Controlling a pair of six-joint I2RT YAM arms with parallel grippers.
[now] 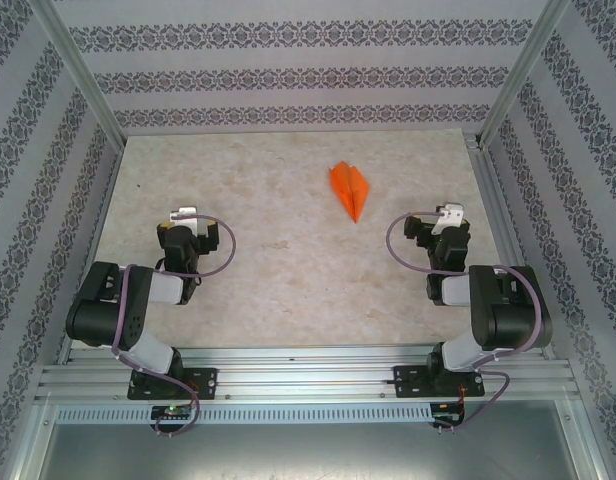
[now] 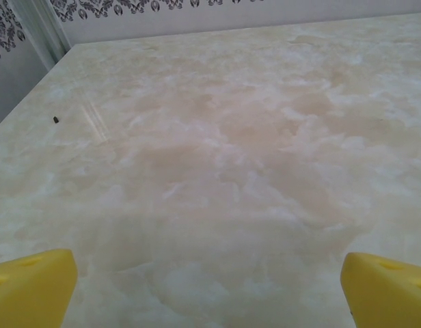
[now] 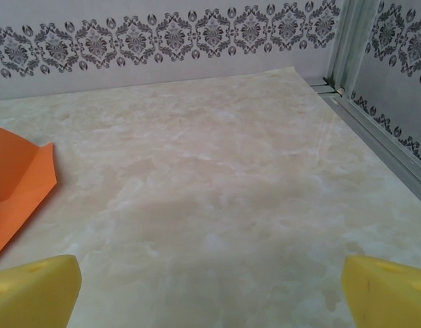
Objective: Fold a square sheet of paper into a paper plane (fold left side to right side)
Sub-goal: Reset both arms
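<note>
We see a pale marble-patterned table [image 1: 288, 290] closed in by walls [image 1: 288, 75] with grey ornamental bands, and 2 metal frame posts [image 1: 83, 70] slanting up at the far corners. A purple cable [image 1: 226, 250] loops beside each wrist. In the left wrist view a tiny dark speck [image 2: 55, 119] sits on the tabletop near the left wall. The left gripper [image 1: 186, 215] and the right gripper [image 1: 446, 213] rest low over the near half of the table, well apart, each with its yellow fingers [image 2: 33, 287] spread wide and holding nothing. Bare tabletop lies between both grippers and the paper plane [image 1: 350, 188]. The plane lies flat in the far half of the table, right of the middle, nearer the right gripper. It is bright orange, a narrow dart with a centre crease, its sharp tip pointing toward the arms. From the right wrist view we see its folded edge at the left border, one flap lifted slightly.
</note>
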